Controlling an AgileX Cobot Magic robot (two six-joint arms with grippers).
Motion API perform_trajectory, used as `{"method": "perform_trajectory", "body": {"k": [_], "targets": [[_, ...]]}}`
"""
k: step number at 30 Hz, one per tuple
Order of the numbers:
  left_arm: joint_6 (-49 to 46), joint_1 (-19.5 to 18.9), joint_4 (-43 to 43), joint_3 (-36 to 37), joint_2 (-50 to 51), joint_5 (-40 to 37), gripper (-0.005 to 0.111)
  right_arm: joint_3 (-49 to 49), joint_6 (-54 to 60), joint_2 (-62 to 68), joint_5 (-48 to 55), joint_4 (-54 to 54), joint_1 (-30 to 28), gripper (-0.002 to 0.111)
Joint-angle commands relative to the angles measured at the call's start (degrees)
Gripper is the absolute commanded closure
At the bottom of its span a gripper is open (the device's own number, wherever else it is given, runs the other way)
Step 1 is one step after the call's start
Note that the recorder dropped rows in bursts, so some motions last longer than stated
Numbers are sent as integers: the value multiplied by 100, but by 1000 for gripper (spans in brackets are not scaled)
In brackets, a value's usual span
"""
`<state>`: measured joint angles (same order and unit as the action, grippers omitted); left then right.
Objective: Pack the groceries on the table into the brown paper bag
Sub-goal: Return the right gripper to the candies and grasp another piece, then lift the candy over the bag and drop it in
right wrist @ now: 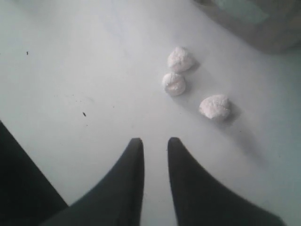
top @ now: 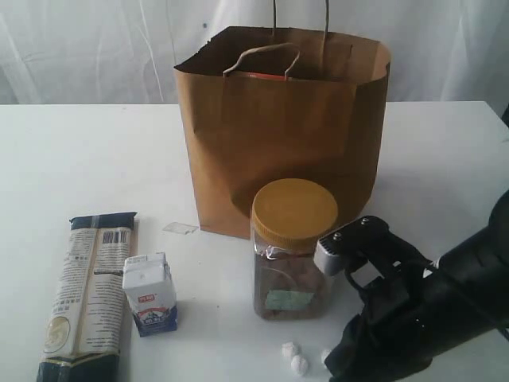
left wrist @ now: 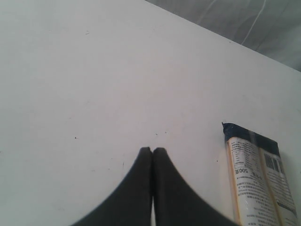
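Note:
The brown paper bag (top: pixel 282 131) stands upright at the back middle of the white table (top: pixel 71 167), something red showing at its mouth. In front of it stands the yellow-lidded clear jar (top: pixel 292 248). At the front left lie the dark-blue pasta packet (top: pixel 89 294) (left wrist: pixel 261 181) and, beside it, the small white carton (top: pixel 149 294). Three small white wrapped pieces (right wrist: pixel 175 84) (top: pixel 294 358) lie near the front edge. My right gripper (right wrist: pixel 155 141) hovers just short of them, open a little, nothing between its fingers. My left gripper (left wrist: pixel 152 150) is shut and empty over bare table, outside the exterior view.
A small clear scrap (top: pixel 180 228) lies by the bag's left foot. My right arm (top: pixel 421 310) fills the front right corner beside the jar. White curtain (top: pixel 87 48) hangs behind the table.

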<state>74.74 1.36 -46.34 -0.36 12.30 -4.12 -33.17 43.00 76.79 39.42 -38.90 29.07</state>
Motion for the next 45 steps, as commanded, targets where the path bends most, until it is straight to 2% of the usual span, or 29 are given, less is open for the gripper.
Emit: {"method": "perform_trajectory", "body": {"k": [1, 7, 17, 24, 33, 36, 41, 45], "targets": [[-11, -7, -76, 36, -26, 5, 107, -31, 315, 123, -180, 26, 74, 73], [-11, -7, -76, 36, -26, 5, 107, -44, 1642, 374, -835, 172, 407, 69], [-11, -7, -76, 36, -26, 5, 107, -33, 1092, 638, -1659, 844, 642, 69], [-11, -7, -76, 36, -26, 5, 107, -33, 1091, 1024, -1683, 1127, 642, 69], [-11, -7, -76, 36, -26, 5, 107, -33, 923, 1320, -1698, 831, 642, 70], [-11, -7, -76, 36, -26, 5, 107, -58, 923, 1323, -1738, 831, 642, 78], [-11, -7, -76, 36, -26, 5, 107, -221, 852, 1323, -1540, 831, 642, 101], [-11, -7, -76, 36, -26, 5, 107, -358, 494, 1323, -1245, 685, 642, 107]]}}
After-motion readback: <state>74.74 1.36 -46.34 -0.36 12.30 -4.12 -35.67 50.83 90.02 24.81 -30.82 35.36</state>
